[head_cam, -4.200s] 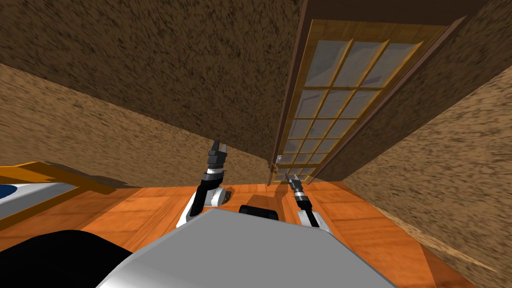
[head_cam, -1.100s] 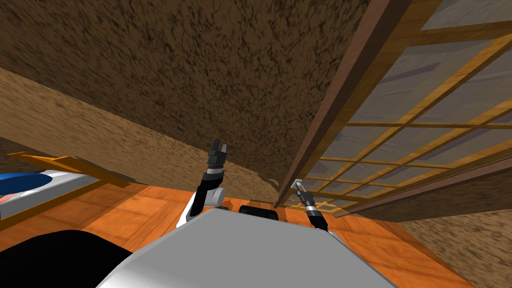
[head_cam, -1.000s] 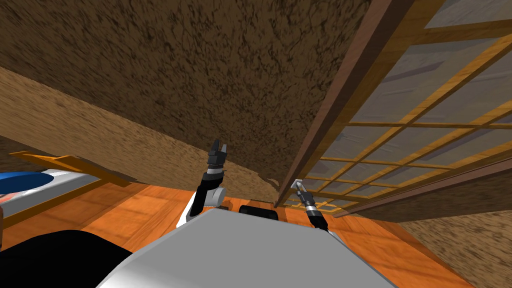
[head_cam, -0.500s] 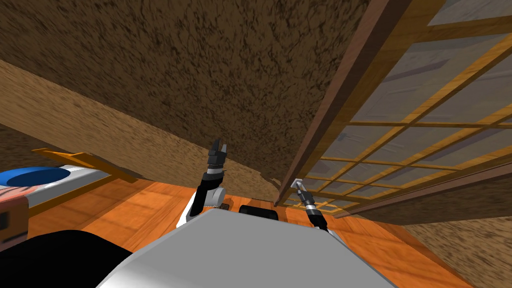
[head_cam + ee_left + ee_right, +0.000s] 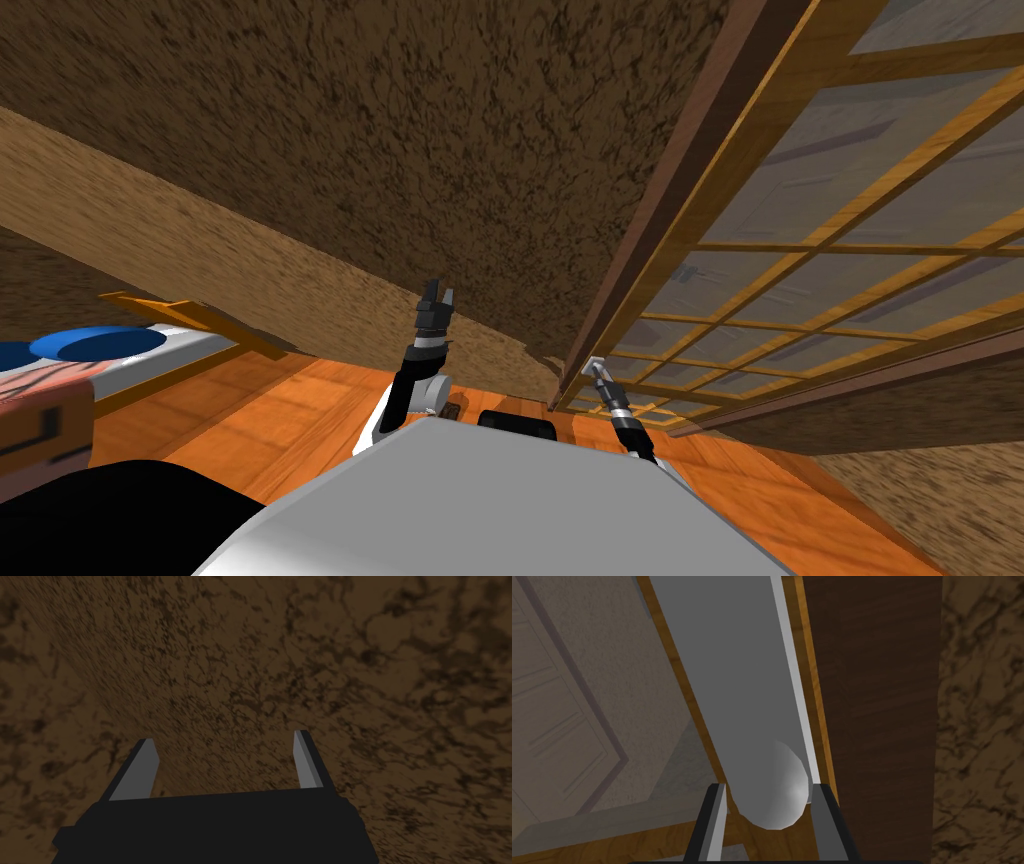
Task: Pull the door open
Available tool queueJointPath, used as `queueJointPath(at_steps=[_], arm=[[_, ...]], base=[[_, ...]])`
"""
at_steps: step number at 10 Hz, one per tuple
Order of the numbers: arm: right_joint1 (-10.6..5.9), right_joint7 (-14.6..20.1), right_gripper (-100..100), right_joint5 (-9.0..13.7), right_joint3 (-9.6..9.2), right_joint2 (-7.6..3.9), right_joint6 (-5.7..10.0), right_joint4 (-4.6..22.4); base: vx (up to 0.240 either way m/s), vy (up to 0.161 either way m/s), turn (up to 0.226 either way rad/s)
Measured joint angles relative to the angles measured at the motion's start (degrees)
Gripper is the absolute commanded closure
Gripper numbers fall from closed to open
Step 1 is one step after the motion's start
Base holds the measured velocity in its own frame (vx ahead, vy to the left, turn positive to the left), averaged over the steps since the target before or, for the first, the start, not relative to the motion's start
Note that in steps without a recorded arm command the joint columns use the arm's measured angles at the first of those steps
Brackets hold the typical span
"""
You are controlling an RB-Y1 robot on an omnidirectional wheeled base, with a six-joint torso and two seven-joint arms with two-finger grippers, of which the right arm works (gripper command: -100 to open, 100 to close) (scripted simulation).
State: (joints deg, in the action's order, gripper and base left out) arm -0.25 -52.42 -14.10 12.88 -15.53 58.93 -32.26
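Observation:
The door is a wooden lattice of glass panes in a dark brown frame, filling the right of the head view. Its grey handle plate sits at the door's near edge. My right gripper reaches up to it. In the right wrist view a round grey knob on a long grey plate sits between my two fingers, which press its sides. My left gripper is raised in front of the brown wall, fingers standing wide apart with nothing between them.
A rough brown wall runs to the left of the door frame. Orange wooden floor lies below. At the far left stands a low wooden-framed piece with a blue disc on it.
The whole head view has shifted a little: the wall and the blue disc have slid rightward, so I have turned or moved slightly. My right gripper stays on the knob.

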Motion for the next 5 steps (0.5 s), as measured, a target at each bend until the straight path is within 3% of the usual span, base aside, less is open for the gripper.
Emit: queueJointPath(at_steps=[5], arm=[[-0.4,7.3,100,2.5,-1.36,-0.23,-0.29,0.1]], base=[[-0.045,-0.018,0.045]])
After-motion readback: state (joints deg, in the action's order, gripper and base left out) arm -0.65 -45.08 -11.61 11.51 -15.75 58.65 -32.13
